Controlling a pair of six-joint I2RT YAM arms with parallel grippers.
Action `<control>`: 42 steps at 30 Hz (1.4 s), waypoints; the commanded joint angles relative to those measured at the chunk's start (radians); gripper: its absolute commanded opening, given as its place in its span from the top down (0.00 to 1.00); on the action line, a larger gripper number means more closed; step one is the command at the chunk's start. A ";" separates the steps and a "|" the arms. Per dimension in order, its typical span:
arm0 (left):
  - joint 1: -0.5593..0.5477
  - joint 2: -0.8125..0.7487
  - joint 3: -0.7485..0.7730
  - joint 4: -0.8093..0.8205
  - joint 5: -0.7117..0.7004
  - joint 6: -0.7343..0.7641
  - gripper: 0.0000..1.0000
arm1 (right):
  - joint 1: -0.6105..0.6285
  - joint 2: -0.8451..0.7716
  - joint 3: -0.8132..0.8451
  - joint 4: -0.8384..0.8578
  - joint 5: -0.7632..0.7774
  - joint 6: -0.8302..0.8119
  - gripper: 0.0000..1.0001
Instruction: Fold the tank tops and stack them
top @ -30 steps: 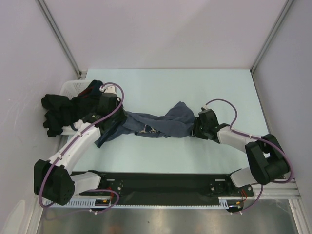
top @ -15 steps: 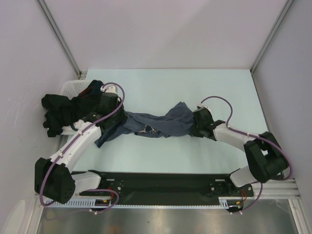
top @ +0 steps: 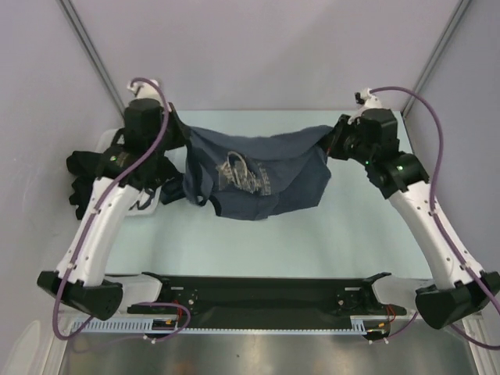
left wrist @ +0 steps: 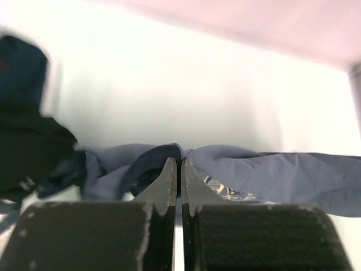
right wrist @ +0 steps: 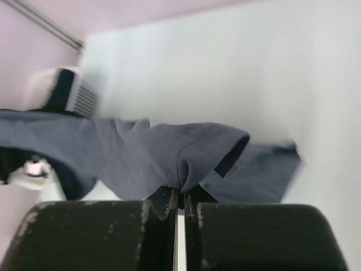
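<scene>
The slate blue-grey tank top [top: 262, 172] hangs stretched in the air between my two grippers, its white logo facing the camera. My left gripper [top: 178, 131] is shut on its left corner; in the left wrist view [left wrist: 179, 162] the cloth [left wrist: 271, 175] runs off to the right. My right gripper [top: 334, 137] is shut on its right corner; in the right wrist view [right wrist: 180, 191] a fold of the cloth [right wrist: 141, 155] bunches at the tips. The black tank top [top: 94, 176] lies crumpled at the left, over a basket.
A white basket [top: 117, 141] stands at the far left of the pale green table [top: 344, 226]; it also shows in the right wrist view [right wrist: 67, 93]. Grey walls close in the left, back and right.
Both arms have risen and moved apart toward the back. The blue-grey top, bunched on the table before, is now lifted and spread out between them.
</scene>
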 commanded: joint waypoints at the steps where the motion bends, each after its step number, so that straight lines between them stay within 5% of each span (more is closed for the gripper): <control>1: 0.001 -0.089 0.195 -0.158 -0.109 0.048 1.00 | 0.005 -0.093 0.138 -0.119 -0.075 -0.037 1.00; 5: 0.001 -0.188 0.410 -0.247 -0.110 0.068 1.00 | 0.005 -0.217 0.264 -0.163 -0.145 -0.017 1.00; 16: 0.001 -0.512 0.311 -0.182 0.103 -0.001 1.00 | 0.003 -0.489 0.270 -0.240 -0.311 0.106 1.00; 22: 0.001 -0.352 0.239 -0.076 0.149 0.002 1.00 | 0.005 -0.405 0.276 -0.278 -0.179 0.046 1.00; 26: 0.001 -0.207 0.154 0.023 0.149 0.002 1.00 | -0.004 -0.238 0.214 -0.277 0.047 -0.001 1.00; 35: -0.001 0.118 -0.217 0.452 0.209 -0.068 1.00 | -0.273 -0.037 -0.162 0.119 -0.119 0.049 1.00; 39: -0.001 0.340 -0.154 0.533 0.224 -0.085 1.00 | -0.351 0.110 -0.172 0.235 -0.125 0.062 1.00; 42: -0.001 0.573 0.031 0.526 0.238 -0.082 1.00 | -0.414 0.274 -0.123 0.304 -0.168 0.084 1.00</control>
